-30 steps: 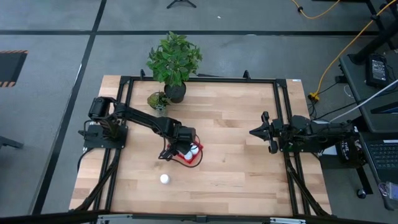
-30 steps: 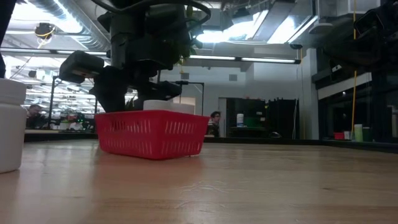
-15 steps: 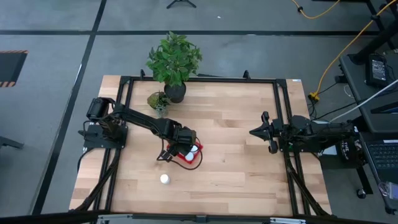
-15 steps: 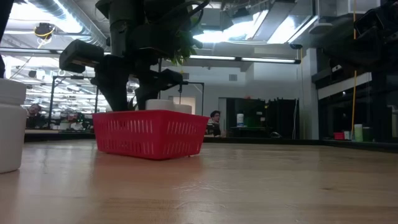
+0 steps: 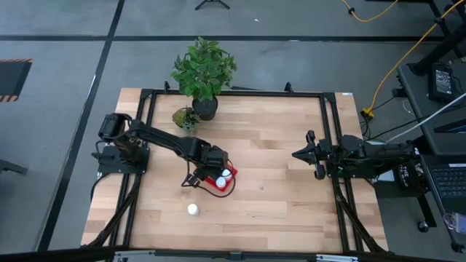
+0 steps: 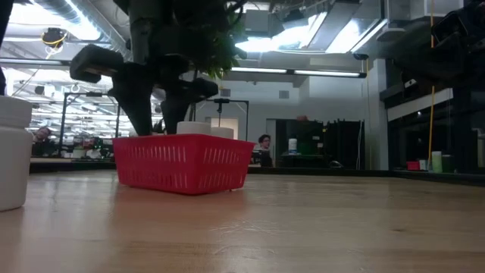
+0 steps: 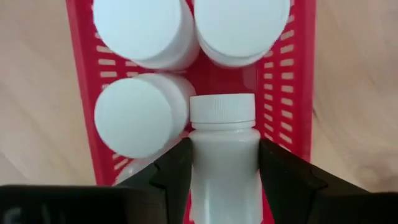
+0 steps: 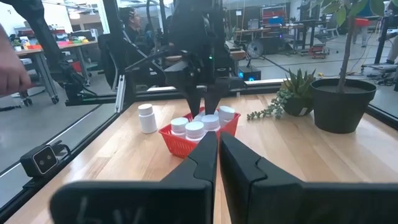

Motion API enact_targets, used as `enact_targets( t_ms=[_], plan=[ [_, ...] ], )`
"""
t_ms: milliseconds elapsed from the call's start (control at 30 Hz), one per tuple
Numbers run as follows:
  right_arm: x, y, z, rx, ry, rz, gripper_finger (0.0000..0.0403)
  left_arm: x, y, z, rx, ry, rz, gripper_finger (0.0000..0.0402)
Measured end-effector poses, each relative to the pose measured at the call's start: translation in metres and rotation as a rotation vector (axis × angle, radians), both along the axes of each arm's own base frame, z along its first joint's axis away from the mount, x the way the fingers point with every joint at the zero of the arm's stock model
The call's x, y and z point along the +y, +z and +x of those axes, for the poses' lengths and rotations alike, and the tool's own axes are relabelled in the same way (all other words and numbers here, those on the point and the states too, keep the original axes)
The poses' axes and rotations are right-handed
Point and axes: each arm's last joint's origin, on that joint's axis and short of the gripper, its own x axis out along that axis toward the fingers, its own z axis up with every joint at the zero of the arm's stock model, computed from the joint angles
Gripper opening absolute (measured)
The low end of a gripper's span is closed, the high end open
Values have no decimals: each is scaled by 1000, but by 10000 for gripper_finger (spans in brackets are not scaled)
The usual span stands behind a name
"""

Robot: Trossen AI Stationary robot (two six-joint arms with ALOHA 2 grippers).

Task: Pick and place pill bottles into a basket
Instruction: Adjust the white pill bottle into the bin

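Your left gripper (image 7: 224, 168) pinches one pill bottle (image 7: 222, 152) above the red basket (image 5: 220, 183), which holds four more bottles. A loose bottle (image 5: 192, 209) stands on the table (image 5: 277, 145) just beside the basket. Your right gripper (image 8: 219, 149) waits at the right edge, fingers pressed together.

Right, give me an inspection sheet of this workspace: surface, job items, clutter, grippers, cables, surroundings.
Surface: wooden table in a black frame.
Job's things: red basket holds four pill bottles; fifth bottle held over the basket; one loose bottle stands on the table, apart from the basket.
Clutter: potted plant and small succulent at the table's far edge.
Grippers: left gripper shut on the fifth bottle above the basket; right gripper shut, empty, waiting at the right side.
Cables: yellow cable on the floor to the right.
Surroundings: laptop on a side bench; a person beyond the table.
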Motion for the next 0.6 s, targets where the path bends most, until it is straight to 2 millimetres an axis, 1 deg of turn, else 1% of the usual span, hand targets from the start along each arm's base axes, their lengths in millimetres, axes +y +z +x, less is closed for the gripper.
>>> enact_targets(
  t_ms=[133, 333, 500, 600],
  plan=[
    [0, 0, 0, 0, 1, 0, 22, -1, 10, -7, -2, -3, 9, 161],
    [0, 0, 0, 0, 0, 0, 22, -7, 34, -17, -78, 10, -9, 161],
    [0, 0, 0, 0, 1, 0, 22, -10, 60, -28, -168, 43, 12, 161],
    [0, 0, 0, 0, 0, 0, 22, -10, 80, -29, -240, 86, 18, 161]
  ],
)
